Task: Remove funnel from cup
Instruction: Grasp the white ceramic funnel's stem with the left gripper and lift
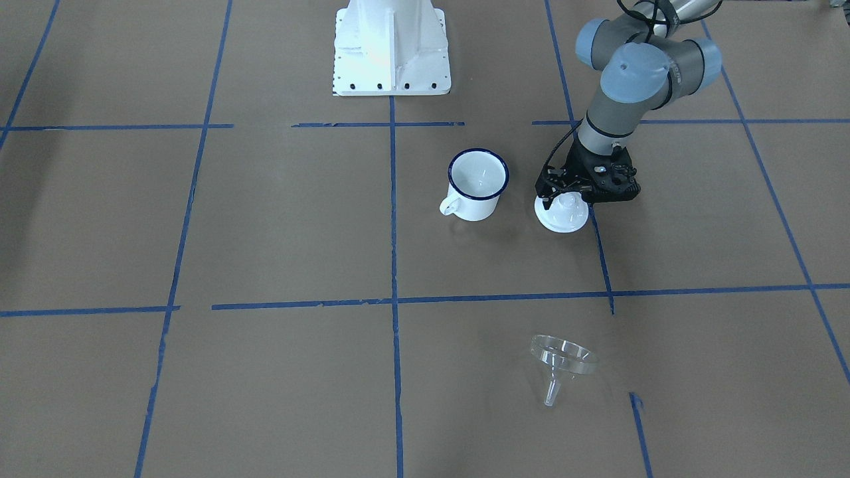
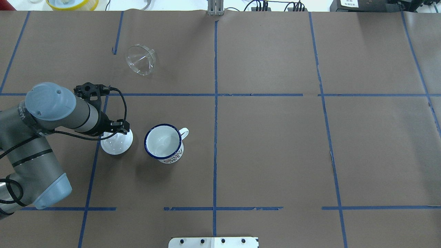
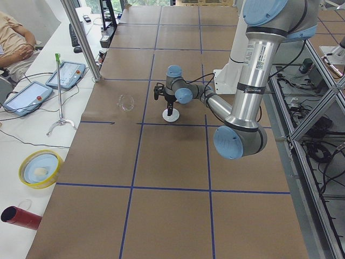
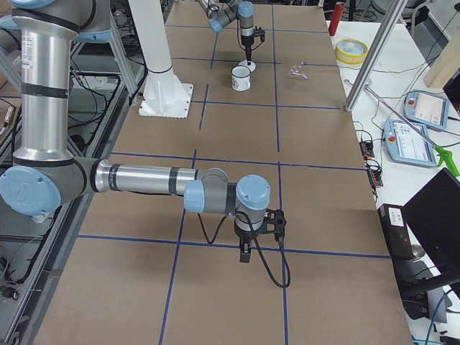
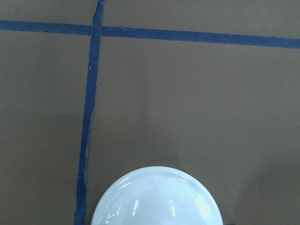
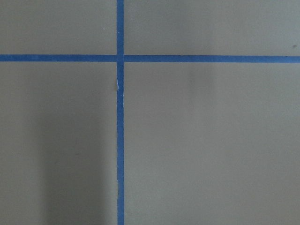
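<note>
The clear funnel (image 1: 561, 362) lies on its side on the brown table, far from the cup, and also shows in the overhead view (image 2: 140, 60). The white cup (image 1: 477, 186) with a dark blue rim stands upright and empty (image 2: 163, 144). My left gripper (image 1: 566, 199) is low over a round white lid (image 1: 561, 220) beside the cup. Its fingers stand either side of the lid's knob and look open. The left wrist view shows the lid (image 5: 157, 197) at the bottom edge. My right gripper (image 4: 245, 256) hangs over bare table far away; it is open.
The robot's white base (image 1: 392, 46) stands at the table's robot-side edge. Blue tape lines grid the brown table. A side bench holds tablets (image 3: 67, 74) and a yellow bowl (image 3: 39, 168), and a person sits beyond it.
</note>
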Controlling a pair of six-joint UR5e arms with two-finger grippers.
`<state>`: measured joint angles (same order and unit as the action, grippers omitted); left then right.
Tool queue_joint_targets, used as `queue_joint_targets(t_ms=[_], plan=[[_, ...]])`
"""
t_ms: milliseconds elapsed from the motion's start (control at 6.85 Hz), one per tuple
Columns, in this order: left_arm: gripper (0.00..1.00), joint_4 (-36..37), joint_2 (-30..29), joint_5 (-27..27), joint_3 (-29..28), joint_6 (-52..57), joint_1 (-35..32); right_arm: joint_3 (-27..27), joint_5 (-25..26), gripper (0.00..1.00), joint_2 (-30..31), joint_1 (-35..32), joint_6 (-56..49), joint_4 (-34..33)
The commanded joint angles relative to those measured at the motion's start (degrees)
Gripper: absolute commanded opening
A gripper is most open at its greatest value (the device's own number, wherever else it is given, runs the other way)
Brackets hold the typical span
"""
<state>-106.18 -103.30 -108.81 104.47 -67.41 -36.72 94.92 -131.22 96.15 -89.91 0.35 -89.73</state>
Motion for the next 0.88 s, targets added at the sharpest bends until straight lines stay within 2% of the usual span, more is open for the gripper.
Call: queue_joint_targets(t_ms=[0,584,730], plan=[[0.81,0.01,0.12,0.00,0.12,0.00,0.42,0.00,0.00,1.00,0.00,0.00,0.00,0.00],[0.73,0.10,0.38,-0.09,0.29,-0.09,0.51,0.00,0.00,1.00,0.00,0.00,0.00,0.00],[0.51,0.18,0.47,-0.09,0.21,-0.09,0.51,0.00,0.00,1.00,0.00,0.00,0.00,0.00]])
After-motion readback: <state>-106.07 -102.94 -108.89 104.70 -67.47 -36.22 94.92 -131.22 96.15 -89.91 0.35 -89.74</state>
